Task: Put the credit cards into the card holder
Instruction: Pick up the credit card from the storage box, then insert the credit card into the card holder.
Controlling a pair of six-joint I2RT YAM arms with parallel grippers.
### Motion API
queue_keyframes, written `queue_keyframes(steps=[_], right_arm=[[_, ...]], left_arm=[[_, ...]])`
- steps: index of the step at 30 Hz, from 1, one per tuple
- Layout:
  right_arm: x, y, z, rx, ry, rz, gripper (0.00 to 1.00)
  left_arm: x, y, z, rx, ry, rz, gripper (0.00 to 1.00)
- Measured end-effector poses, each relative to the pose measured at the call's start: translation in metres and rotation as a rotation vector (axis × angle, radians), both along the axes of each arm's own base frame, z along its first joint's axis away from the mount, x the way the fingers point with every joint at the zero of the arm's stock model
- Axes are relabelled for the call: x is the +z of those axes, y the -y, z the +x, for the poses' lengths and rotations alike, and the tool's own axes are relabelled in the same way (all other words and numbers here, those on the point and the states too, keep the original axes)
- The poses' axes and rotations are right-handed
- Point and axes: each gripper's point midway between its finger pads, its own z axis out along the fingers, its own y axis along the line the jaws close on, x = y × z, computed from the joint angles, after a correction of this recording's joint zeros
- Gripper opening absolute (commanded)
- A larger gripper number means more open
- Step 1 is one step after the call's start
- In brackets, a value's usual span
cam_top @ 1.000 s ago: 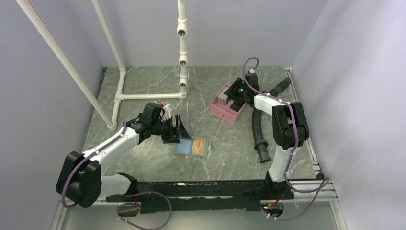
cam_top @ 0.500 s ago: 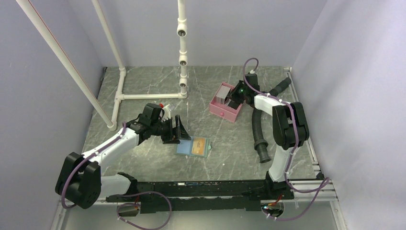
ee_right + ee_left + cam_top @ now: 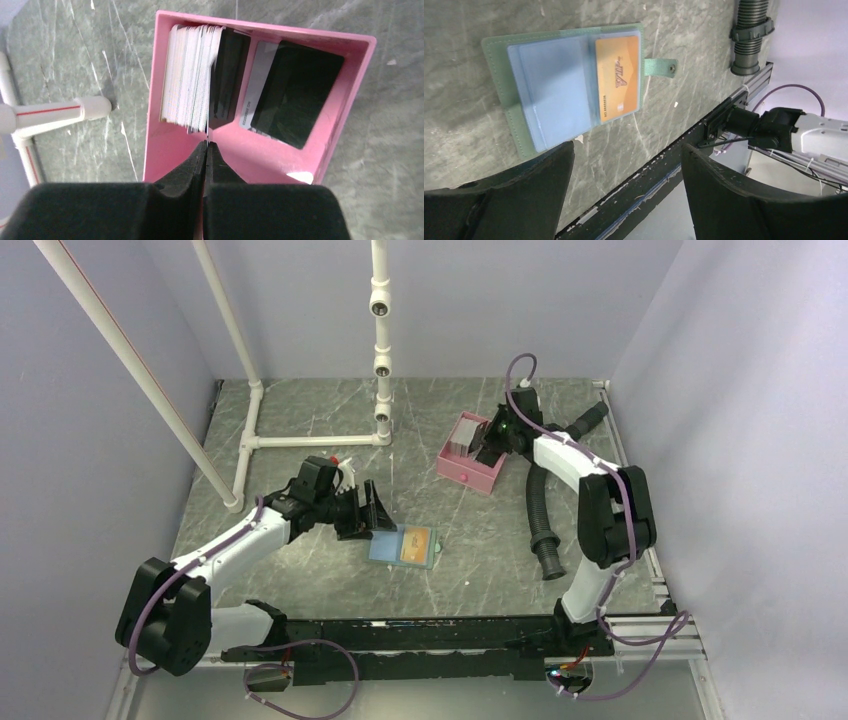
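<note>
Right wrist shows thin cards (image 3: 187,75) in pink tray (image 3: 170,150).

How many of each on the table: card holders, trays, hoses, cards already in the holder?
card holder: 1
pink tray: 1
black hose: 1
orange card in the holder: 1
Total: 4. The card stack in the tray is too tightly packed to count.

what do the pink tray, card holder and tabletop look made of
Pink tray: probably moulded plastic, smooth, even colour, soft sheen. Card holder: matte green cover, leather or imitation; translucent bluish plastic sleeves inside. Tabletop: grey with pale veins, dull; real stone or printed laminate, cannot tell.
</note>
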Motion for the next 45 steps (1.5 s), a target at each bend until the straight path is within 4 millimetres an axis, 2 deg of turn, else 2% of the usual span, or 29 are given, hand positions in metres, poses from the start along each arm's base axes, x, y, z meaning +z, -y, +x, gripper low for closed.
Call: queue_keyframes(steps=[4,6,8,10,12,14,15,19,21,23,25,30,36,45], right_arm=[[0.027,-0.002,-0.018,0.037,0.042,-0.092,0.0],[0.05,-0.011,-0.036,0.098,0.102,-0.148,0.0],[0.074,-0.031,-0.061,0.19,0.17,-0.175,0.0],[0.093,-0.064,-0.098,0.339,0.227,-0.138,0.0],[0.096,-0.091,-0.129,0.469,0.234,-0.055,0.0],[0.084,-0.116,-0.161,0.593,0.195,0.071,0.0],[0.07,-0.124,-0.175,0.634,0.155,0.131,0.0],[-0.007,-0.128,-0.23,0.677,-0.1,0.262,0.0],[-0.028,-0.129,-0.248,0.679,-0.186,0.293,0.0],[-0.034,-0.137,-0.257,0.696,-0.217,0.327,0.0],[-0.032,-0.146,-0.259,0.718,-0.21,0.359,0.0],[-0.031,-0.155,-0.254,0.725,-0.181,0.402,0.0],[-0.044,-0.153,-0.255,0.691,-0.221,0.391,0.0],[-0.056,-0.143,-0.256,0.634,-0.268,0.37,0.0]], left_arm=[[-0.012,-0.011,0.003,0.044,-0.015,0.029,0.82],[-0.022,-0.018,0.004,0.069,-0.034,0.042,0.8],[-0.032,-0.024,0.005,0.087,-0.06,0.057,0.79],[-0.043,-0.026,0.004,0.092,-0.097,0.075,0.78],[-0.051,-0.026,0.003,0.09,-0.119,0.085,0.77],[-0.058,-0.026,0.003,0.09,-0.133,0.092,0.75],[-0.061,-0.027,0.002,0.09,-0.138,0.094,0.73],[-0.072,-0.029,0.001,0.098,-0.155,0.116,0.7],[-0.077,-0.031,0.0,0.102,-0.166,0.13,0.66],[-0.08,-0.032,0.0,0.104,-0.174,0.135,0.64],[-0.082,-0.032,0.0,0.105,-0.175,0.136,0.61],[-0.084,-0.032,0.002,0.109,-0.172,0.138,0.53],[-0.087,-0.034,0.001,0.118,-0.171,0.147,0.47],[-0.089,-0.034,0.001,0.122,-0.169,0.142,0.47]])
